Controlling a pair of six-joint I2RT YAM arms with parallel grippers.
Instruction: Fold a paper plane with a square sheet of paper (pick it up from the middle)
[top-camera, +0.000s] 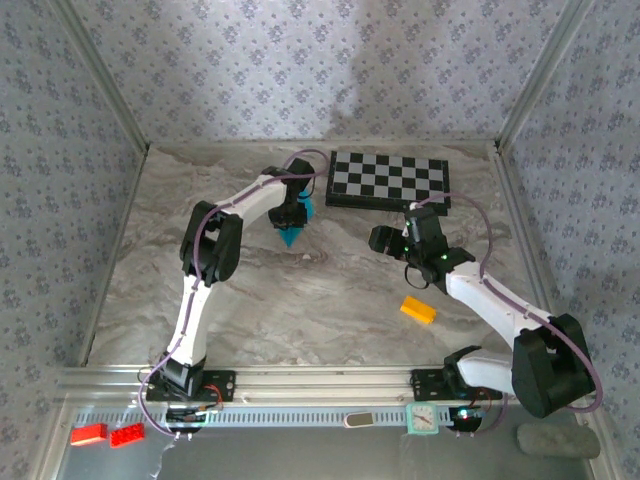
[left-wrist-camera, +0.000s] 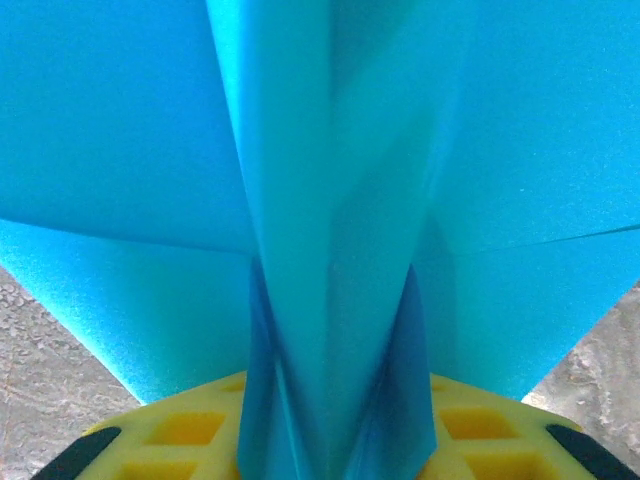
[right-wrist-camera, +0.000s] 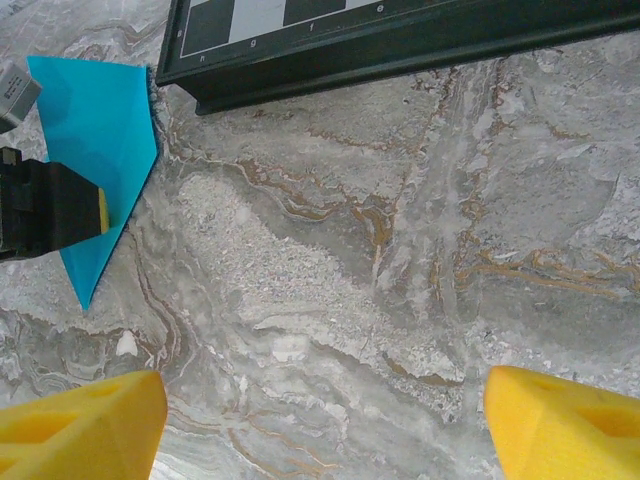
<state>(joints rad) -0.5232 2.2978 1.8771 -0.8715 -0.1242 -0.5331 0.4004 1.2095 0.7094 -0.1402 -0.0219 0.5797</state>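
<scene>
Loose between my left gripper's parted fingers, the paper plane (left-wrist-camera: 330, 200) rests near the chessboard (top-camera: 390, 178). It looks light, floppy and easily crumpled, so it is best pinched along its centre crease. My right gripper (right-wrist-camera: 320, 420) gapes empty.

text | chessboard (right-wrist-camera: 400, 45) rim | small file letters h, g, f | nothing else legible

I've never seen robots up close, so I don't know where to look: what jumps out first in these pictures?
The bright cyan paper plane stands out, loose between the left hand's parted fingers, just left of the black-and-white chessboard at the far side. The right hand hangs open and empty nearby. A small yellow-orange block lies on the marble table beside that arm.
</scene>
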